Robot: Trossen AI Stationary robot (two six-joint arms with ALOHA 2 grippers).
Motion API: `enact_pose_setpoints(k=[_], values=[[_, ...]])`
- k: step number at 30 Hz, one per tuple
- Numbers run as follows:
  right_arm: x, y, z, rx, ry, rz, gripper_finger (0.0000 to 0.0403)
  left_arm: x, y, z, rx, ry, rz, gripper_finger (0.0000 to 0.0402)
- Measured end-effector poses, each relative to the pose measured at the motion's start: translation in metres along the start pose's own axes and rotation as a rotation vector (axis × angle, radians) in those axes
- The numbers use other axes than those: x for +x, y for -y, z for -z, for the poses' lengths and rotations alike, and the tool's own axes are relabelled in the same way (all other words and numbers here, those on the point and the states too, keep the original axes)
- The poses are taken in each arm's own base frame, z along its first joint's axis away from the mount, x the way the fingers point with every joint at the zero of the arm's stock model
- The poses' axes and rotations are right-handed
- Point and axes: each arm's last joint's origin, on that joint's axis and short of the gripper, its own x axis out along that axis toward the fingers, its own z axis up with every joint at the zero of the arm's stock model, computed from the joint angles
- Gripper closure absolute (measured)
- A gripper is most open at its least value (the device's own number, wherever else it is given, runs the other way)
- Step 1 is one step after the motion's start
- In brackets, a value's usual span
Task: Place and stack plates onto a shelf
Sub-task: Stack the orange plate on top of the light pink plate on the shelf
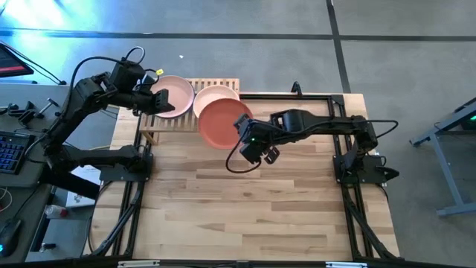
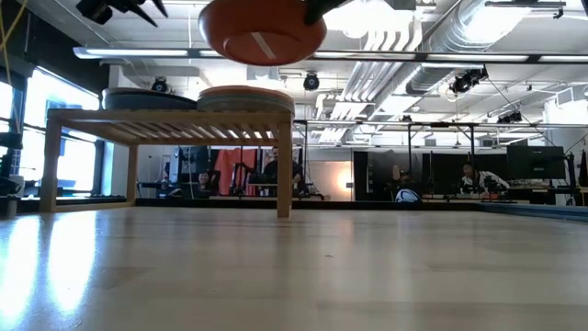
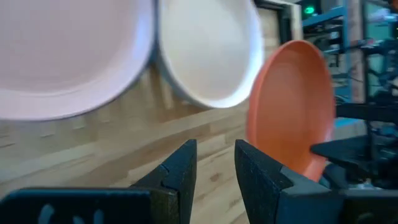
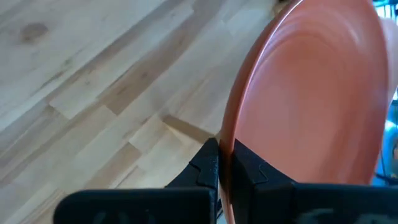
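Right pincer (image 4: 225, 163) pinches the terracotta plate's (image 4: 311, 93) rim, visible in the low view.

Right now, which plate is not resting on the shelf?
The terracotta plate: the right gripper holds it by the rim above the shelf, while the pink and beige plates top stacks there.

A round matte terracotta-red plate (image 1: 222, 123) sits centre-frame in the high view, just below a beige plate (image 1: 216, 97) and right of a pale pink plate (image 1: 177, 94). The slatted rack (image 1: 216, 84) beneath them is light wood, like the pale plank tabletop (image 1: 245, 201). Both arms are dark, with black grippers (image 4: 224, 163).
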Motion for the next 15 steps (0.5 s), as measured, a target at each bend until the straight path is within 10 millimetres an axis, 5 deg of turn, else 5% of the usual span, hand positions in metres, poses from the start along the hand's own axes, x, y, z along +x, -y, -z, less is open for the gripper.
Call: enact_pose_setpoints(k=[15], values=[[0.0, 0.002, -0.002, -0.011, 0.03, 0.02, 0.0403, 0.04, 0.03, 0.002, 0.08, -0.099, 0.009, 0.0304]])
